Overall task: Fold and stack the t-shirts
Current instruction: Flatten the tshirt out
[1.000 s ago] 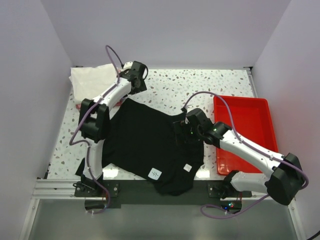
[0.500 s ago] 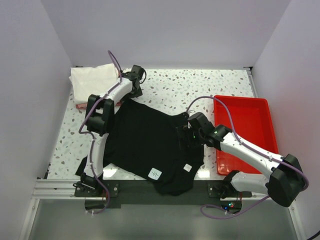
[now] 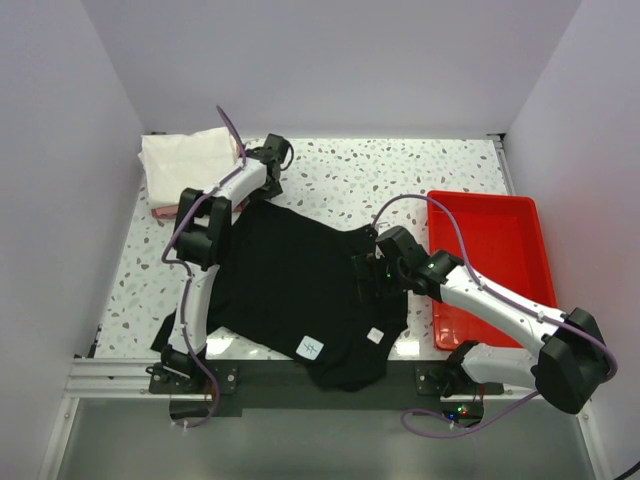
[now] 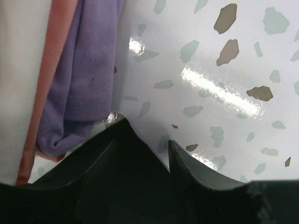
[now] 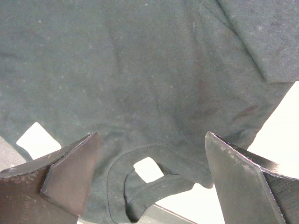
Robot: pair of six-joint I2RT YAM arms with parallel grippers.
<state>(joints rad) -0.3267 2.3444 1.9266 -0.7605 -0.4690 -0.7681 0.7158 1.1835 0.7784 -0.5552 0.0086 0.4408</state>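
Note:
A large black t-shirt (image 3: 290, 285) lies spread on the speckled table with small white labels near its front hem. My left gripper (image 3: 264, 188) is low over its far left corner. In the left wrist view that black corner (image 4: 122, 140) sits between the half-open fingers of the left gripper (image 4: 142, 142). Beside it lies the folded stack: lavender shirt (image 4: 88, 70), pink shirt (image 4: 52, 70), white shirt (image 3: 185, 158). My right gripper (image 3: 368, 268) hangs wide open above the black shirt's collar (image 5: 159, 156), holding nothing.
A red plastic tray (image 3: 522, 215) stands on the right side of the table, just beyond the right arm. White walls close in the back and both sides. The shirt's front hem hangs over the table's near edge (image 3: 250, 345).
My left gripper has come down from the back onto the black shirt's far corner, and its jaws have narrowed. The right gripper has shifted slightly right over the collar.

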